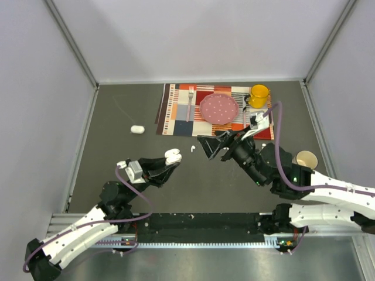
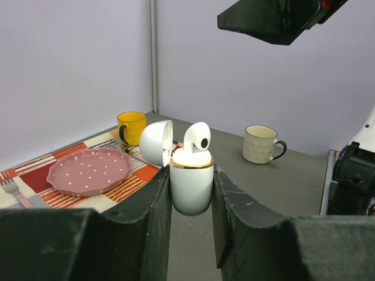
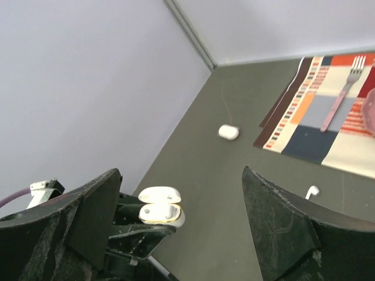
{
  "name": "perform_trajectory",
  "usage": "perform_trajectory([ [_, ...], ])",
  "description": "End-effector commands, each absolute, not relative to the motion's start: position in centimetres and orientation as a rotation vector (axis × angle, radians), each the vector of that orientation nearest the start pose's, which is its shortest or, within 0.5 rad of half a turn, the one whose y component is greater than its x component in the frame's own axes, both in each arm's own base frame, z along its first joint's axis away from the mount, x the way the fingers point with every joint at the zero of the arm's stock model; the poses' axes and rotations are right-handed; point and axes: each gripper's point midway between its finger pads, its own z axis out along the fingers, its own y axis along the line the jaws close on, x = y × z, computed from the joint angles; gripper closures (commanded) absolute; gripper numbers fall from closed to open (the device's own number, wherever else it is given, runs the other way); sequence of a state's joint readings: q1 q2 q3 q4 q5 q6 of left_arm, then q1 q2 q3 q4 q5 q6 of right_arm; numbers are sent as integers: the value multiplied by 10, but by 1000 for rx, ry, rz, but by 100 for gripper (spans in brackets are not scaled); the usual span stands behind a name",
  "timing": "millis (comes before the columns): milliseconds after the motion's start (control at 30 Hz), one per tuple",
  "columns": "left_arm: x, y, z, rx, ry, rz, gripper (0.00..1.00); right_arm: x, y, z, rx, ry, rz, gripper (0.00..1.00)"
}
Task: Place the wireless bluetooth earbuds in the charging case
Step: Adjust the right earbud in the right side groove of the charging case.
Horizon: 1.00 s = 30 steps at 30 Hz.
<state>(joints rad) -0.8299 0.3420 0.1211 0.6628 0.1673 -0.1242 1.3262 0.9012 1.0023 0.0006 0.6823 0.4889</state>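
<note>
Item 1. My left gripper [image 2: 191, 182]: clamped on the charging case [image 2: 191, 190], one finger against each side of its lower body. The case is held upright off the table, its lid [image 2: 157, 142] hinged open to one side.

Item 2. One earbud [image 2: 198, 139]: standing in the case's mouth, its rounded head above the gold rim.

Item 3. My right gripper [image 1: 206, 147]: jaws spread wide, nothing between them, raised just beside the held case.

Item 4. A second earbud [image 3: 312, 190]: lying loose on the dark table [image 1: 117, 117], near the placemat's front edge.

Item 5. A closed white case [image 3: 228, 132]: on the table, well apart to the left of the placemat.

Item 6. Striped placemat [image 1: 176, 111]: bears a fork [image 1: 190, 102], a pink dotted plate [image 1: 220, 107] and a yellow mug [image 1: 259, 95].

Item 7. Beige mug [image 2: 261, 144]: on bare table near my right arm.
</note>
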Motion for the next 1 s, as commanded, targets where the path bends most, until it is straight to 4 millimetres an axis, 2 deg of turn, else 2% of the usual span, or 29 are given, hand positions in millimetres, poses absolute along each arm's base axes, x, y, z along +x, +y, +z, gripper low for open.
perform_trajectory([
  [0, 147, -211, 305, 525, 947, -942, 100, 162, 308, 365, -115, 1700, 1072, 23],
  [67, 147, -212, 306, 531, 945, -945, 100, 161, 311, 356, -114, 1738, 1067, 31],
  [100, 147, -213, 304, 535, 948, -946, 100, 160, 317, 352, -138, 1754, 1071, 39],
  [167, 146, -213, 305, 537, 946, -948, 100, 158, 323, 348, -167, 1772, 1075, 44],
  [200, 147, -214, 304, 538, 947, -948, 100, 154, 326, 348, -192, 1778, 1089, 53],
  [300, 146, -214, 305, 539, 944, -951, 100, 153, 334, 341, -222, 1803, 1087, 68],
  [333, 146, -214, 305, 540, 942, -952, 100, 152, 337, 338, -229, 1810, 1087, 70],
  [600, 145, -215, 304, 545, 940, -955, 100, 144, 354, 338, -310, 1828, 1129, 80],
  [833, 142, -217, 305, 564, 931, -965, 100, 143, 366, 332, -331, 1851, 1141, 81],
  [967, 141, -217, 305, 570, 928, -971, 100, 146, 368, 336, -329, 1834, 1131, 81],
])
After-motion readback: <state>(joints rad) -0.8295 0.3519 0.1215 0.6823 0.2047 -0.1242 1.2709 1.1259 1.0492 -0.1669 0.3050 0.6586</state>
